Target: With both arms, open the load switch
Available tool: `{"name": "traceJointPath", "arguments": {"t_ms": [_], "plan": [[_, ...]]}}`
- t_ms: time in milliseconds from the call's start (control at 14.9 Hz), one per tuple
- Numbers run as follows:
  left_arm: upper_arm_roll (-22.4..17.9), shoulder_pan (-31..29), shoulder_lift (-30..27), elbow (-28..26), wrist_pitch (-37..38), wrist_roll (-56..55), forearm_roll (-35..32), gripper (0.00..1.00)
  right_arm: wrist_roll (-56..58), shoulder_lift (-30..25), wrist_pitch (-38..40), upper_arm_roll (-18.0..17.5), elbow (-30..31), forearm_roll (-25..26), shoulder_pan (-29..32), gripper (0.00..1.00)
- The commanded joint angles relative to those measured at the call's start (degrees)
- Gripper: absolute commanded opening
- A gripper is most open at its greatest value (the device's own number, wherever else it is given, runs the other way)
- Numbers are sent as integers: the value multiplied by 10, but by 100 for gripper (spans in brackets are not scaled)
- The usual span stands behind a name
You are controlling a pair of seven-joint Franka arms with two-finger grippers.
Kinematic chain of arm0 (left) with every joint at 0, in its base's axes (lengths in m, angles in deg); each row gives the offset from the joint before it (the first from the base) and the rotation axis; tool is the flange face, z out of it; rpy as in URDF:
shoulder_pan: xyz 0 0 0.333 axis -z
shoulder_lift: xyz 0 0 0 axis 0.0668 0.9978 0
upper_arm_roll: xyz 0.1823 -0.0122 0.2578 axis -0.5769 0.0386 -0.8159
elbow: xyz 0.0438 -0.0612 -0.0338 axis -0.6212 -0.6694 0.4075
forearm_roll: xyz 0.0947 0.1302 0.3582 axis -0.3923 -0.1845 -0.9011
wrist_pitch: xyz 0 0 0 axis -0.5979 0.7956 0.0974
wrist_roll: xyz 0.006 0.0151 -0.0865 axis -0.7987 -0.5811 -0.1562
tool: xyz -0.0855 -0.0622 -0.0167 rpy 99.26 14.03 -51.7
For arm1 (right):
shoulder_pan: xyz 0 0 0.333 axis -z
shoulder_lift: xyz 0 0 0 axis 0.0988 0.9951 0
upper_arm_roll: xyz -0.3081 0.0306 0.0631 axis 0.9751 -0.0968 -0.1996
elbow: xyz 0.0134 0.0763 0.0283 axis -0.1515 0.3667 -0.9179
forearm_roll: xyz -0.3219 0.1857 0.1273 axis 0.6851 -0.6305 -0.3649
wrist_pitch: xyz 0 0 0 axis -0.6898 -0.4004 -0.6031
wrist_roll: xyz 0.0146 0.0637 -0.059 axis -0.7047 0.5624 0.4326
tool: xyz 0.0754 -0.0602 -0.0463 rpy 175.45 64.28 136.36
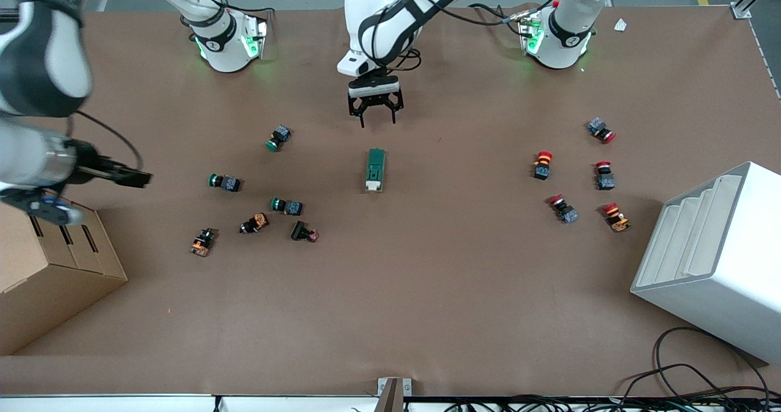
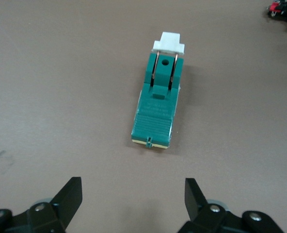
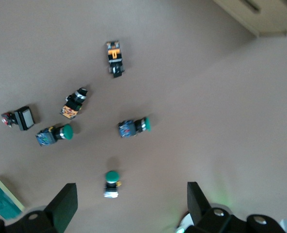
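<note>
While both arms hang in the air, a wide brown table (image 1: 390,314) fills the scene, its surface matte and plain, with grey floor showing past the edge where the two robot bases stand and a tangle of black cables (image 1: 701,369) at the edge nearest the front camera. The load switch (image 1: 376,169) lies flat near the middle of the table, a long dark-green block with its white lever end turned toward the front camera. Toward the right arm's end of the table from the load switch lies a loose scatter of green push buttons (image 1: 280,137) and orange and black parts, and past them at that end a cardboard box (image 1: 49,278). Toward the left arm's end from the load switch lies a group of red push buttons (image 1: 543,164), and past them a white stepped bin (image 1: 714,253). The left gripper (image 1: 376,119) hangs just above the table, close to the load switch on the side toward the robot bases, pointing down. Its fingers (image 2: 68,196) are spread wide, wider than the load switch, and hold nothing and touch nothing. The right gripper (image 1: 131,177) is up in the air over the table near the cardboard box, well apart from the load switch. Its fingers (image 3: 66,206) are likewise spread wide and empty, with the green push buttons below them.
</note>
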Motion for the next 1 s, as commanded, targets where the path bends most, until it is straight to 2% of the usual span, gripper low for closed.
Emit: {"name": "traceJointPath", "arguments": {"t_ms": [0, 201, 335, 536, 669, 937], "plan": [[-4, 11, 1, -19, 12, -30, -62, 94, -147, 12, -9, 3, 11, 3, -66, 100], [-4, 20, 15, -18, 37, -40, -99, 94, -314, 46, -21, 3, 5, 2, -135, 100], [-5, 23, 36, -18, 57, -76, -148, 95, -425, 72, -34, 3, 2, -5, -178, 100], [-6, 38, 64, -13, 72, -135, -205, 95, -538, 106, -58, 3, -3, -27, -231, 100], [-6, 38, 67, -11, 82, -136, -211, 96, -618, 125, -91, 3, -3, -74, -240, 100], [-6, 39, 72, -8, 83, -137, -216, 96, -745, 184, -144, 3, -26, -80, -291, 100]]}}
